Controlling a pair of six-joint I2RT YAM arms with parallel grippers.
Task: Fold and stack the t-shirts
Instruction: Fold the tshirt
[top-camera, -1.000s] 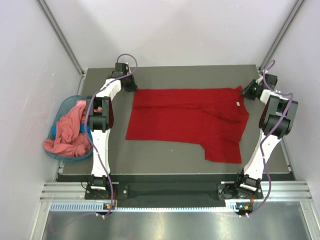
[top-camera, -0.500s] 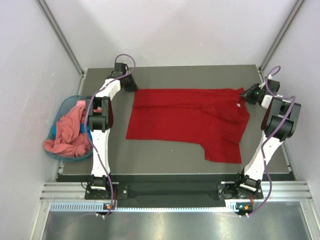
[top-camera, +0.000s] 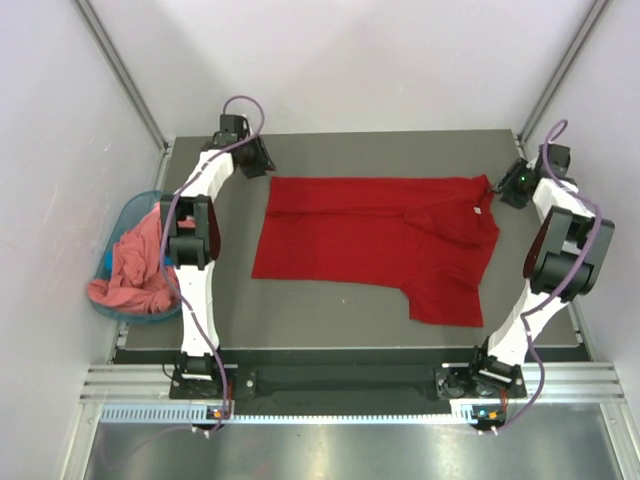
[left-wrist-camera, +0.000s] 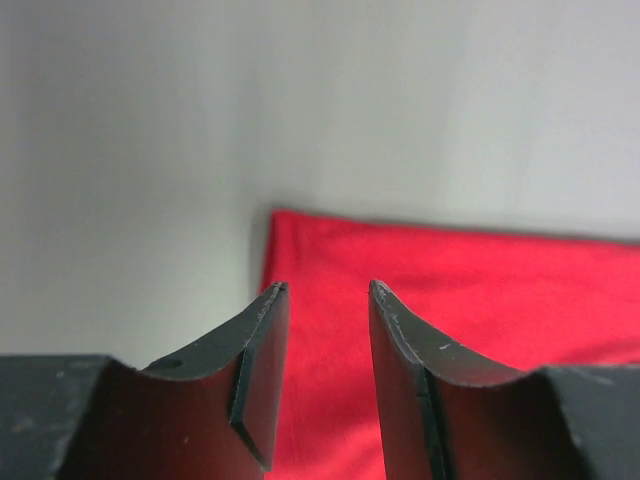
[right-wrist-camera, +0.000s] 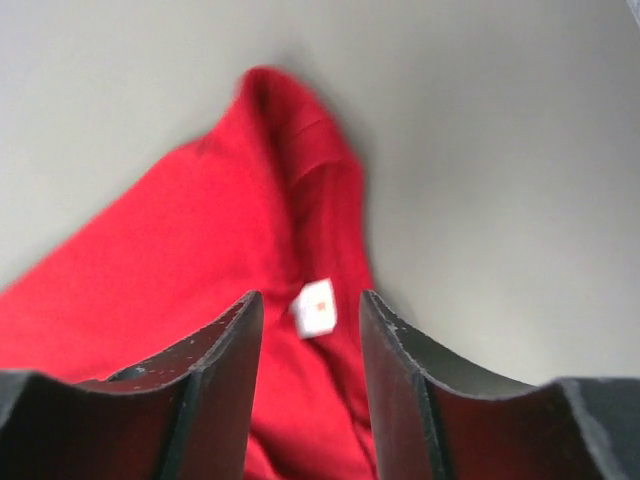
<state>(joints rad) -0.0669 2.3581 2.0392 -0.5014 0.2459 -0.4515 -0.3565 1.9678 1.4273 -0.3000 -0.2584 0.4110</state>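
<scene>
Top external view: a red t-shirt (top-camera: 375, 240) lies spread flat on a dark grey tabletop (top-camera: 330, 310), its neck toward the right and one sleeve pointing to the near edge. The left gripper (top-camera: 256, 160) sits near the shirt's far-left corner, apart from the cloth. The right gripper (top-camera: 508, 186) sits just beside the shirt's far-right corner, near the collar. From this height the gap between either gripper's jaws is too small to judge. A salmon-pink t-shirt (top-camera: 135, 270) is heaped in a teal basket (top-camera: 122, 212) off the tabletop's left edge, well away from both grippers. Pale walls (top-camera: 350, 60) close in the tabletop on three sides.

Left wrist view: the left gripper (left-wrist-camera: 326, 290) has its two dark fingers parted, with nothing between them. It hangs above the tabletop (left-wrist-camera: 130, 200). The corner of the red t-shirt (left-wrist-camera: 450, 290) lies under and beyond the fingertips, its left edge running just past the left finger.

Right wrist view: the right gripper (right-wrist-camera: 309, 298) also stands parted and holds nothing. The red t-shirt (right-wrist-camera: 200, 230) lies below it, bunched toward a rounded fold at the far end. The small white neck label (right-wrist-camera: 317, 307) shows in the gap between the fingers. Bare grey tabletop (right-wrist-camera: 480, 150) fills the right side.
</scene>
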